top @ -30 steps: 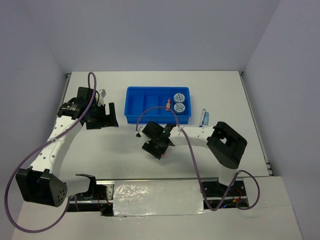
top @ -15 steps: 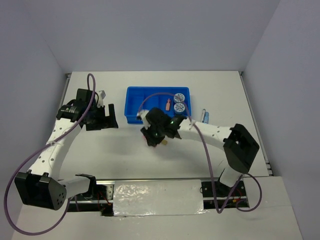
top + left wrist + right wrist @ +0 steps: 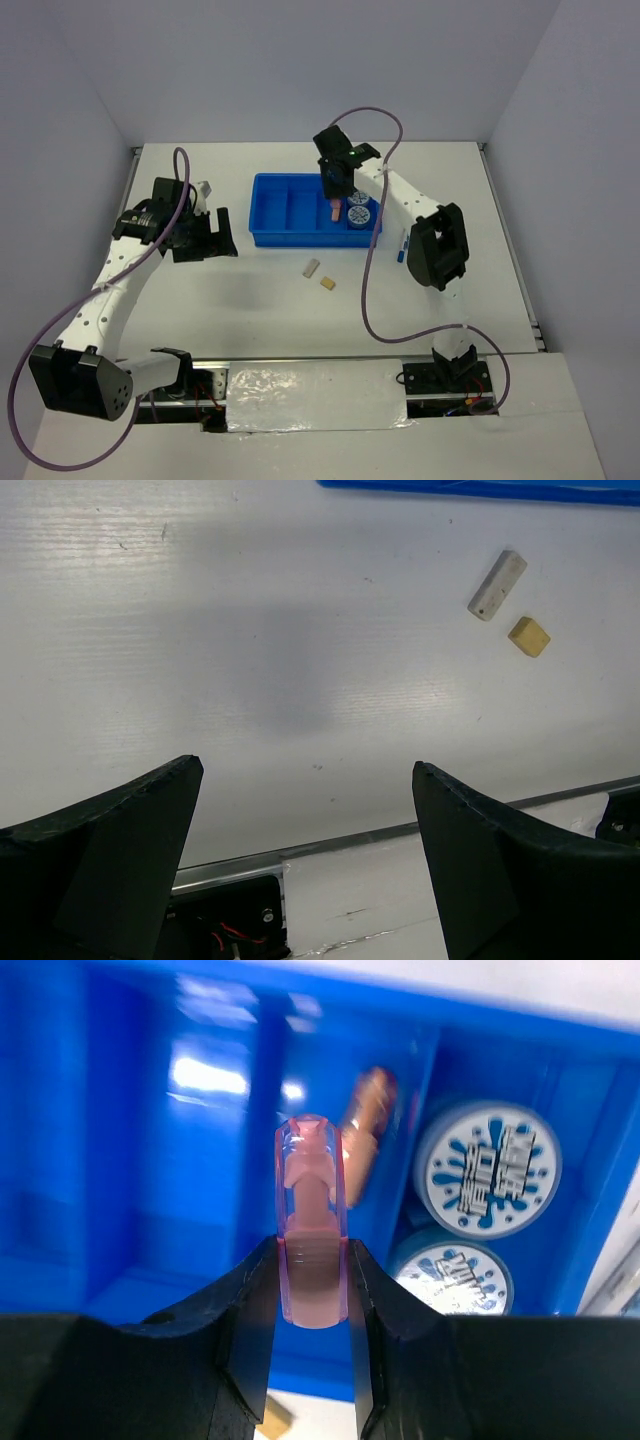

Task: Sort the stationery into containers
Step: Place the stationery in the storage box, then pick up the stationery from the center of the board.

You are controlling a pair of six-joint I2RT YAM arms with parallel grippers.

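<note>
Four compartments divide your blue tray [image 3: 285, 205] at 12 o'clock on the table [image 3: 230, 300]. At its 9 o'clock your left gripper [image 3: 305, 766] hangs over the table with jaws wide, while your right gripper [image 3: 314, 1270], above the tray's middle, is pinched on a pink capsule [image 3: 312, 1200]. Two tape rolls [image 3: 487, 1168] lie in the rightmost compartment, the pen [image 3: 403, 243] lies at the tray's 4 o'clock, an orange capsule [image 3: 365, 1120] leans in the compartment beside the rolls, and the grey eraser [image 3: 497, 584] and tan eraser [image 3: 529, 637] lie near each other, not touching, at the tray's 6 o'clock.
</note>
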